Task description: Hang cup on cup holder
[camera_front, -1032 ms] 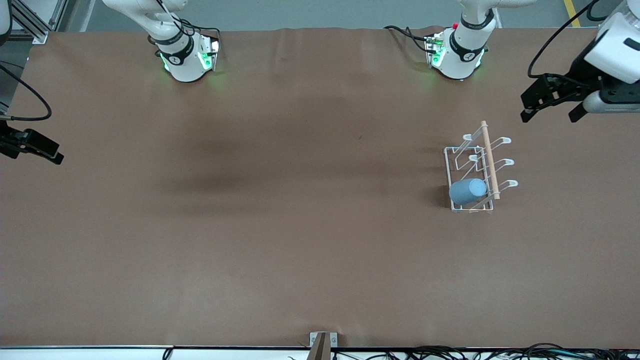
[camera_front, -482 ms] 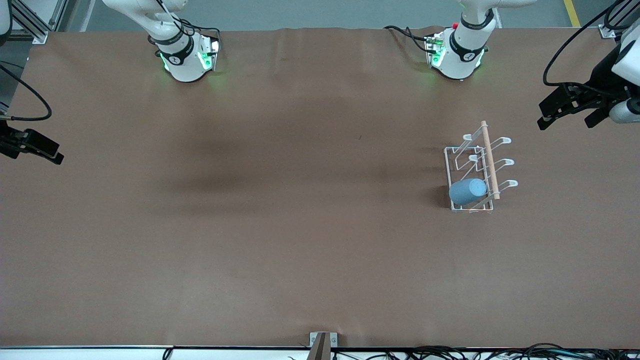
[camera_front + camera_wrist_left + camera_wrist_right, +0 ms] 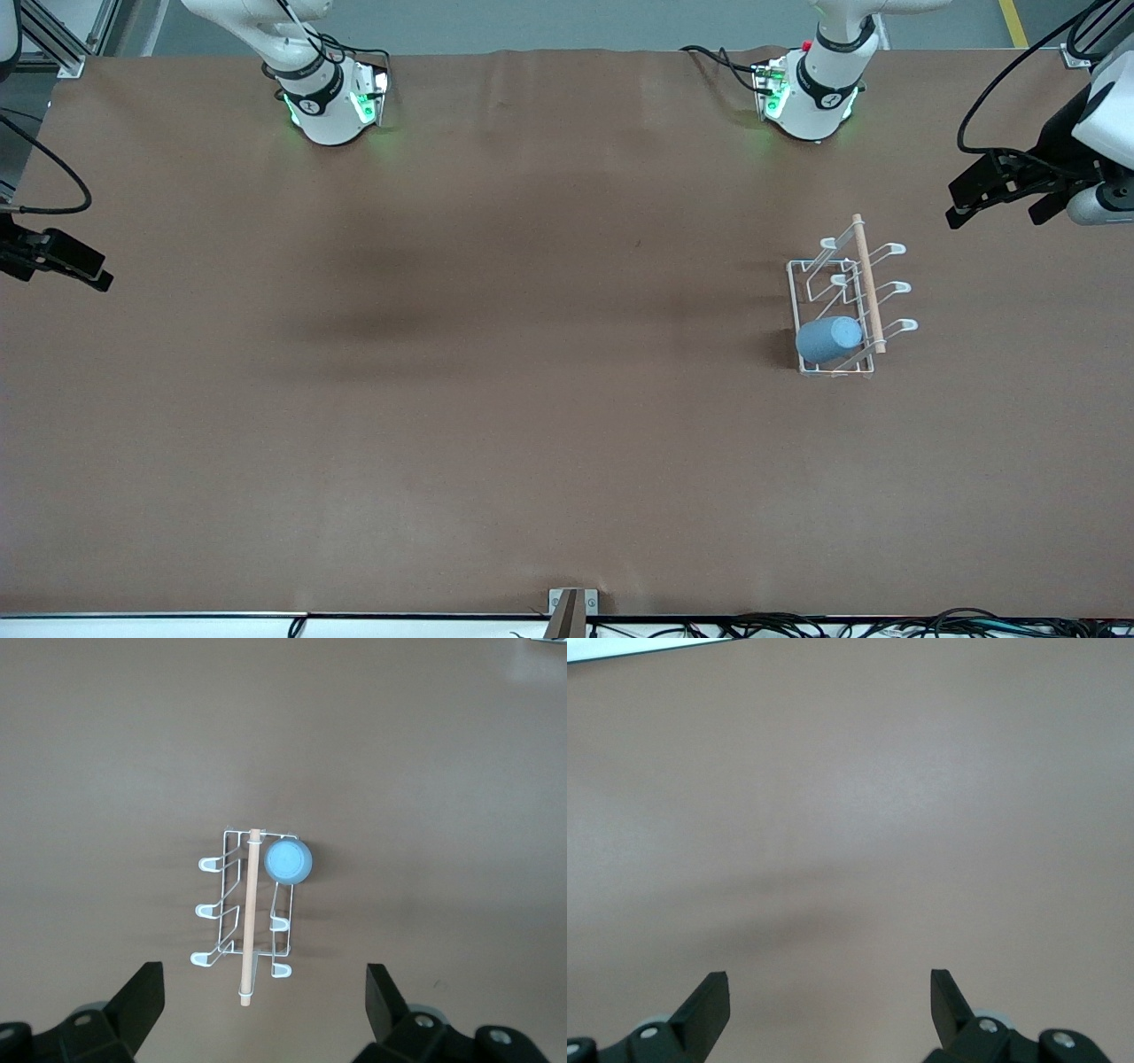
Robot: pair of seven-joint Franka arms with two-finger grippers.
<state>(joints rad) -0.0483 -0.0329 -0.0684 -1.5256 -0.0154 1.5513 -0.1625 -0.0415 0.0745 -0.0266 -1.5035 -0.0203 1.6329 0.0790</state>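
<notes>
Brown table [image 3: 496, 425] fills the front view. Rack [image 3: 846, 301] sits on it toward the left arm's end, upright on its wire base, wooden rod [image 3: 866, 282] along the top. Cup [image 3: 829, 338] is on the rack: hung on the prong at the end nearest the front camera, on the side facing the right arm, tilted, closed bottom pointing up and out. In the left wrist view the cup [image 3: 288, 860] shows as a round blue disc beside the rod [image 3: 249, 912].

Left gripper [image 3: 990, 198] is up in the air over the left arm's end of the table, above the rack, fingers [image 3: 140, 1001] spread wide, holding nothing.

Right gripper [image 3: 55, 263] hangs over the right arm's end of the table, waiting; fingers [image 3: 709, 1003] also spread, nothing between them, bare tabletop below.
</notes>
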